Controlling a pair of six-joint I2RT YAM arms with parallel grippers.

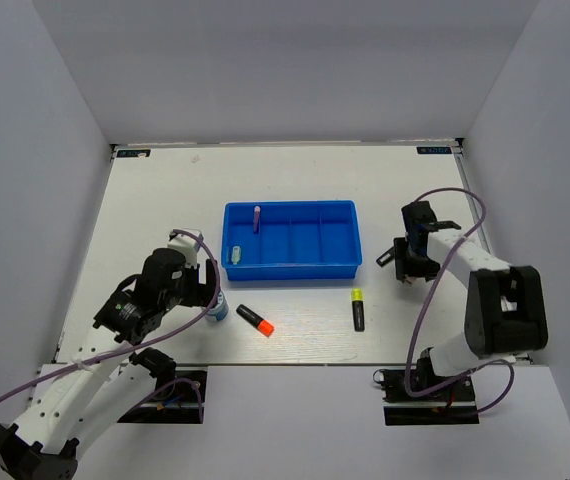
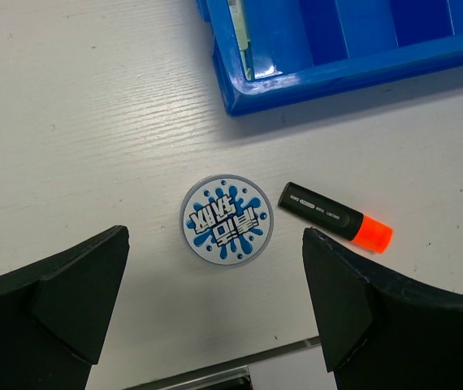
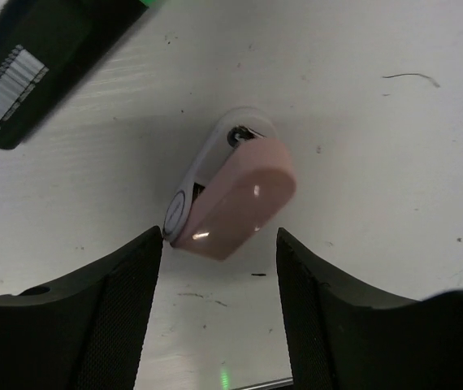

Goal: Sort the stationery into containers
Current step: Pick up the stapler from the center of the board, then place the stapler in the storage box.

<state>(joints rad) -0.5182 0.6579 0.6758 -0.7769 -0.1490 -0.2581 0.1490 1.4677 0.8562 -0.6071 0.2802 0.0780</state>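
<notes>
Beside blue tray [image 2: 353, 71], disc [image 2: 227, 220] on table [image 2: 77, 122], under spread left pincer [image 2: 214, 244]

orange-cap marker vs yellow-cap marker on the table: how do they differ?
Pose: the orange-cap marker lies diagonally; the yellow-cap marker runs near to far, cap at the far end. Place: the orange one sits before the left half of the tray, beside the round disc; the yellow one is near its right front corner. Both have black bodies and lie flat on the table, outside the tray.

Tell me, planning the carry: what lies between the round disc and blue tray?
Only bare table between disc and tray, shown in the left wrist view.
</notes>
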